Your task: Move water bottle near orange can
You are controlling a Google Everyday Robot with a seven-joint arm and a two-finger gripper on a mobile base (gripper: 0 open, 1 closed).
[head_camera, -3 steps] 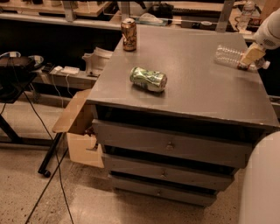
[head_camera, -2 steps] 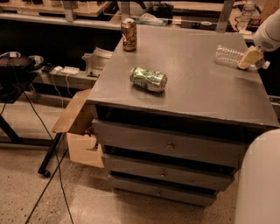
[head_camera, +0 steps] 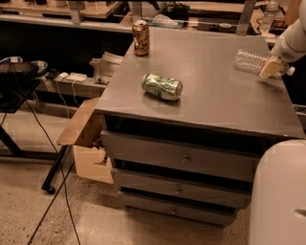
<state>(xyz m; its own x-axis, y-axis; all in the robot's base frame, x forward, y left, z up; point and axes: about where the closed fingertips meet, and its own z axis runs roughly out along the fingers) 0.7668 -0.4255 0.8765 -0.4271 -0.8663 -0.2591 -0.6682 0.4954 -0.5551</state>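
The water bottle, clear and ribbed, lies on its side at the far right of the grey cabinet top. My gripper is at the bottle's right end, over its neck, with the white arm coming in from the upper right. The orange can stands upright at the far left corner of the cabinet top, well away from the bottle.
A dented green-and-silver can lies on its side in the middle left of the top. A small bottle with a white cap stands on the back shelf. An open cardboard box and cables sit on the floor to the left.
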